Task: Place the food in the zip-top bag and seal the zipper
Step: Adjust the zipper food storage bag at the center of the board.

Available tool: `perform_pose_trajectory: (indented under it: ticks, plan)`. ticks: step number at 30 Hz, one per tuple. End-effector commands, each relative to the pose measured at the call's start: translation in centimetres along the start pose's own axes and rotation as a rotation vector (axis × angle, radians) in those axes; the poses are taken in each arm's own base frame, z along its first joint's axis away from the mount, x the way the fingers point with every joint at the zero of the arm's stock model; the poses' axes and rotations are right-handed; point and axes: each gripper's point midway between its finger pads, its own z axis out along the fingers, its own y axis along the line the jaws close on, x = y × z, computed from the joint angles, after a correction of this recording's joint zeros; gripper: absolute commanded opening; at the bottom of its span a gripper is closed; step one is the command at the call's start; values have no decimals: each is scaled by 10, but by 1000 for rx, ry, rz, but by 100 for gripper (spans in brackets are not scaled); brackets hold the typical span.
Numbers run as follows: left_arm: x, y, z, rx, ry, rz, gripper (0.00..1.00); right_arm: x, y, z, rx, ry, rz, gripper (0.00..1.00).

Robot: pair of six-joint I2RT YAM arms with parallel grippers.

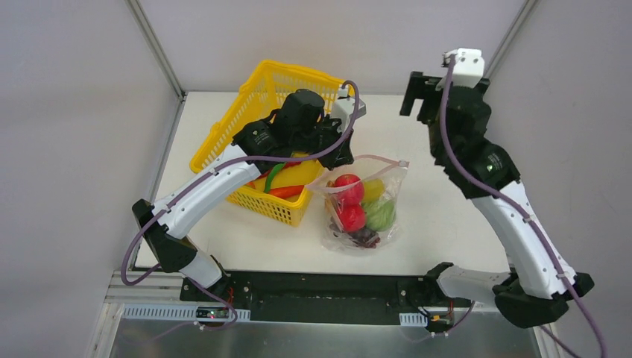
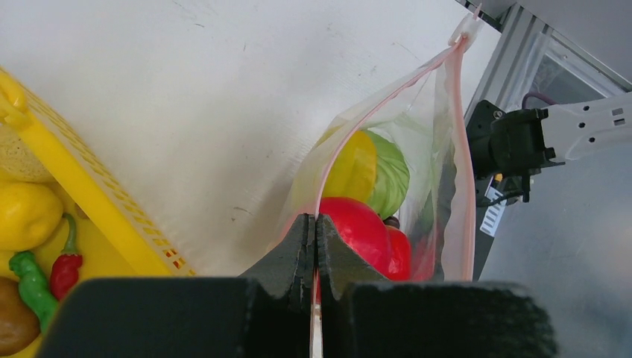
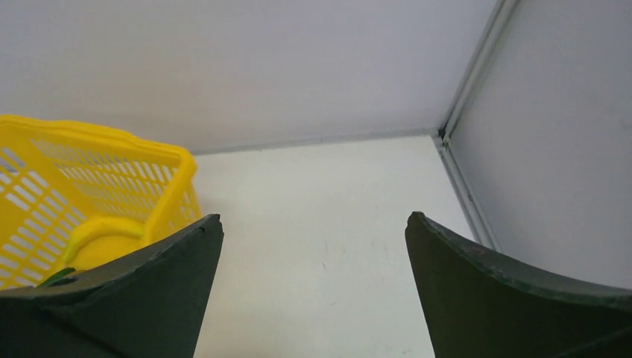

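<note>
The clear zip-top bag (image 1: 365,205) lies on the table right of the basket, holding food: red tomatoes (image 1: 347,186), a green cabbage (image 1: 381,216), a yellow piece (image 2: 350,168) and purple grapes (image 1: 363,237). Its pink zipper (image 2: 387,101) runs along the mouth edge. My left gripper (image 2: 314,224) is shut on that zipper strip at the back edge of the bag's mouth, just above a tomato (image 2: 361,227). My right gripper (image 3: 313,220) is open and holds nothing; it hangs high over the back right of the table (image 1: 417,93), away from the bag.
A yellow lattice basket (image 1: 223,127) stands left of the bag, partly under my left arm. In it lie a lemon (image 2: 26,216), a red chili (image 2: 65,265), a green pepper (image 2: 33,291) and a kiwi (image 2: 13,322). Walls close the table's back and sides.
</note>
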Motion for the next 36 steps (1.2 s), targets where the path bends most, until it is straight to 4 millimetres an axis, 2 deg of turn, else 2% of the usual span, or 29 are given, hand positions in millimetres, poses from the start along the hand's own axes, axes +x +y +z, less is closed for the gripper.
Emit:
perform_pose_trajectory:
  ticks: [1,4,5,7,9,12,14,16,18,21,23,25,29,32,34,36]
  plan:
    - [-26,-16,-19,53,-98,20,0,53,-24,28,-133,215,170,96]
    - [-26,-18,-19,65,-88,23,0,64,-45,26,-276,175,266,96]
    - [-26,-18,-20,67,-80,24,0,70,-44,21,-353,165,239,96]
    - [-26,-19,-23,67,-76,28,0,80,-47,20,-386,158,234,95]
    - [-25,-18,-24,62,-72,34,0,89,-35,12,-523,190,238,94]
    - [-23,-17,-25,57,-64,40,0,97,-32,4,-636,183,251,89]
    - [-22,-18,-25,61,-55,42,0,99,-34,1,-658,174,225,88]
    - [-20,-19,-26,68,-49,46,0,90,-36,-4,-662,149,213,83]
    - [-18,-19,-27,70,-41,53,0,73,-25,-18,-741,125,224,83]
    - [-18,-19,-30,68,-40,58,0,42,1,-49,-961,140,311,85]
    - [-21,-22,-32,78,-50,58,0,33,11,-65,-1080,181,379,85]
    - [-24,-24,-34,84,-64,56,0,37,14,-74,-1112,185,352,86]
    - [-34,-33,-40,113,-98,49,0,45,16,-72,-1096,210,349,83]
    - [-41,-37,-43,127,-122,53,0,56,30,-66,-1108,279,332,80]
    - [-44,-40,-44,141,-127,59,0,71,40,-63,-1095,331,278,78]
    - [-46,-40,-42,140,-126,60,0,84,54,-67,-1122,381,227,78]
